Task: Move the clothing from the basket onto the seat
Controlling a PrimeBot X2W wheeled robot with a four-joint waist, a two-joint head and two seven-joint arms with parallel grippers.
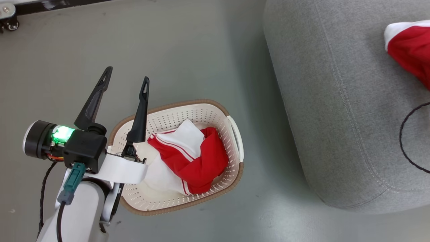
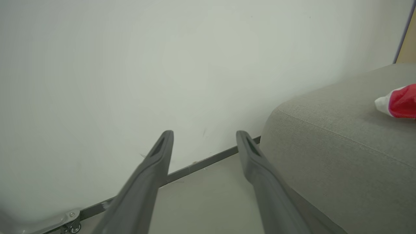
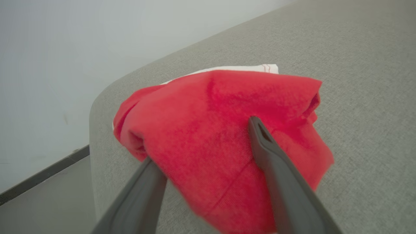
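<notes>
Clothing (image 1: 201, 164) in basket (image 1: 235, 134) looks soft, light: pinch a raised fold.
Left gripper (image 1: 127, 74) spread empty above basket; right gripper (image 3: 201, 139) parted wide round a piece (image 3: 221, 104) on the seat (image 3: 357, 65) beside it.

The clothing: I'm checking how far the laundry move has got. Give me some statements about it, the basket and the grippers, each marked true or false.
1. The basket is empty. False: red and white clothing lies in it.
2. A red garment lies on the seat. True.
3. The left gripper grips a garment. False: it is open, holding nothing.
4. The right gripper has its fingers apart at the red garment. True.
5. The basket stands on the seat. False: it stands on the floor beside it.
</notes>
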